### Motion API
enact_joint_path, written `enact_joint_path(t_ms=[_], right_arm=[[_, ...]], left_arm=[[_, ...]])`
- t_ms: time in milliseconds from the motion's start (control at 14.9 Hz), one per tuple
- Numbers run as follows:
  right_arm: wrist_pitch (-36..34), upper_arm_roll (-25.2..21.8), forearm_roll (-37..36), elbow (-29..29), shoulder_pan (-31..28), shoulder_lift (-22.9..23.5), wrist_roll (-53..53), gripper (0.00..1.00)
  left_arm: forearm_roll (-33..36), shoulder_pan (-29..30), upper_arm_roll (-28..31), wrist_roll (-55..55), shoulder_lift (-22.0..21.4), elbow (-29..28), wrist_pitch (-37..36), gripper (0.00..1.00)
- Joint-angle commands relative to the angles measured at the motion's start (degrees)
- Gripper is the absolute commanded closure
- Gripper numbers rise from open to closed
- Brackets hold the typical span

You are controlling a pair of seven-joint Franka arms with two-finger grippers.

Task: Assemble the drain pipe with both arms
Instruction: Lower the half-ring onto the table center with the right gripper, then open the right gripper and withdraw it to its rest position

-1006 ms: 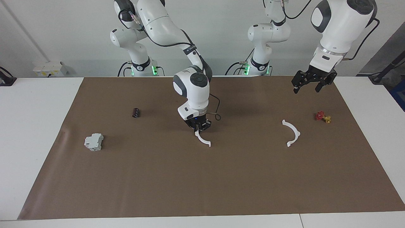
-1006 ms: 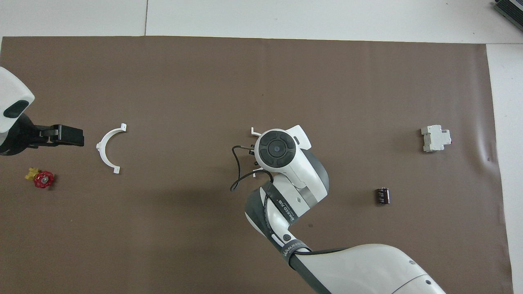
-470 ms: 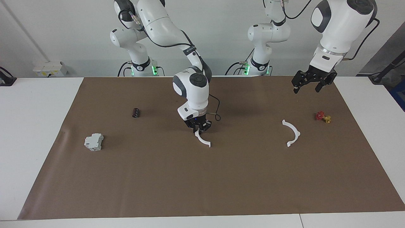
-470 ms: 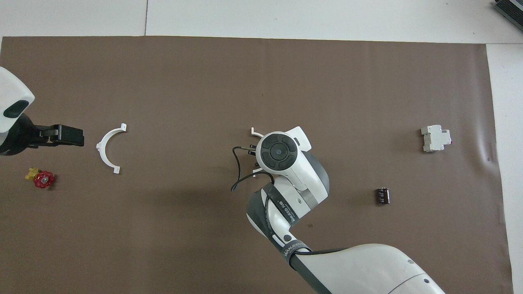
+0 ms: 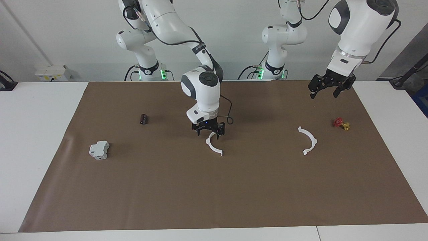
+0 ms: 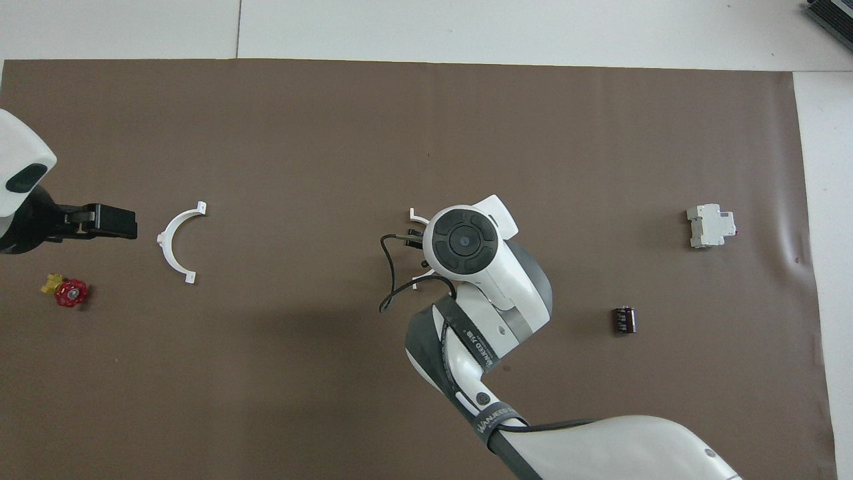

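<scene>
One white half-ring arc (image 5: 210, 146) lies on the brown mat at mid-table. My right gripper (image 5: 208, 133) hangs open just above the arc's middle, not gripping it. In the overhead view the right wrist covers most of this arc (image 6: 416, 215). The second white arc (image 5: 310, 141) lies toward the left arm's end of the table, also seen in the overhead view (image 6: 174, 243). My left gripper (image 5: 324, 93) waits open and empty in the air, over the mat beside that arc (image 6: 113, 222).
A small red-and-yellow valve (image 5: 341, 124) lies near the second arc at the left arm's end. A grey boxy block (image 5: 99, 149) and a small dark cylinder (image 5: 143, 118) lie toward the right arm's end of the brown mat (image 5: 214, 194).
My right gripper was shut on the middle of the mid-table arc; it has opened, let it go and risen a little. The arc stays on the mat. The left arm has not moved.
</scene>
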Motion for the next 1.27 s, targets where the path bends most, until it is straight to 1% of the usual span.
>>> enact_joint_path(t_ms=[0, 201, 403, 537, 671, 738, 805, 939, 1073, 1141, 1208], right_arm=[[-4.5, 0.1, -1.1, -1.2, -5.1, -7.7, -7.2, 0.0], [-8.5, 0.2, -0.9, -0.7, -11.3, -12.1, -17.2, 0.0], [-15.4, 0.3, -0.1, -0.8, -17.9, -16.3, -26.6, 0.0], [-20.5, 0.3, 0.0, -0.9, -21.5, -18.4, -31.0, 0.0], [-24.4, 0.3, 0.0, -1.3, -24.5, -20.1, -34.1, 0.0], [-26.6, 0.3, 0.0, -1.5, -25.8, -20.5, -34.9, 0.0], [-28.4, 0.3, 0.0, -1.5, -27.5, -20.8, -35.8, 0.0], [-30.9, 0.3, 0.1, -1.8, -30.3, -21.5, -39.1, 0.0], [-32.0, 0.3, 0.1, -1.9, -33.4, -21.8, -42.8, 0.0], [-32.1, 0.3, 0.1, -1.9, -34.9, -21.9, -44.9, 0.0], [-32.1, 0.3, 0.1, -1.9, -36.3, -21.9, -47.0, 0.0]], left_arm=[[-0.8, 0.1, 0.0, 0.4, -0.8, -0.4, -0.5, 0.0], [-0.8, -0.4, 0.0, 0.1, -0.8, -0.4, 0.2, 0.0], [-0.8, -0.4, 0.1, 0.0, -0.8, -0.7, 0.6, 0.0], [-0.8, 0.1, 0.0, 0.0, -1.4, -1.8, 1.8, 0.0], [-0.8, 0.6, 0.2, 0.4, -3.2, -6.3, 7.2, 0.0], [-0.8, 0.8, 0.2, 0.7, -4.8, -10.4, 11.4, 0.0], [-0.8, 0.9, 0.2, 0.6, -6.3, -13.3, 14.1, 0.0], [-0.8, 2.4, 0.3, -0.1, -6.6, -13.5, 11.2, 0.0], [-0.8, 2.4, 0.3, -0.9, -6.7, -14.0, 10.8, 0.0], [-0.8, 2.4, 0.3, -1.0, -7.9, -15.9, 11.0, 0.0], [-0.8, 2.4, 0.3, -0.6, -9.2, -19.3, 11.8, 0.0]])
